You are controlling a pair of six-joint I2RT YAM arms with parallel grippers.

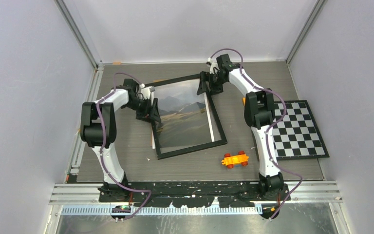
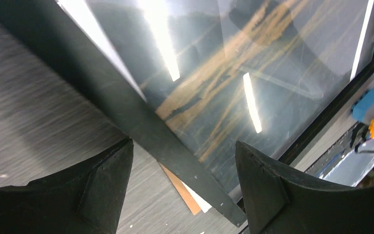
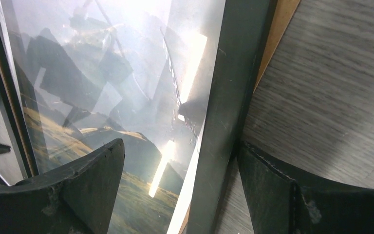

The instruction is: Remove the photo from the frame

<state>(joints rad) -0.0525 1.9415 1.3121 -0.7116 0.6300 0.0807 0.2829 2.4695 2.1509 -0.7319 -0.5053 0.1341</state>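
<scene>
Looking down from the overhead camera, I have a dark grey wood-grain surface (image 1: 136, 161) boxed in by pale, bare walls (image 1: 185, 29). Aluminium rails (image 1: 321, 192) run along the near edge where both arms are bolted. The frame (image 1: 190, 149) lies flat near the middle of the surface, a little askew, glazed side up. The photo (image 1: 182, 117) sits inside it: grey mountains, olive hills, cloudy sky. A thin white sliver shows just outside the frame's left rail, towards its near corner.

My left fingers (image 1: 148, 111) are at the frame's left rail, partway along. From the left wrist camera they stand wide apart, with the black rail running diagonally between them. A scrap of brown and white pokes out from under that rail. I cannot tell whether either finger touches the frame.

My right fingers (image 1: 208, 84) are at the frame's far right corner. From the right wrist camera they are spread wide as well, one over the glazing and the other over bare surface, with the rail between them. A light wooden strip shows along the rail's outer side.

Off to the right lies a checkerboard mat (image 1: 299, 129), its near left part hidden by the right arm. An orange toy car (image 1: 235, 159) stands just off the frame's near right corner
</scene>
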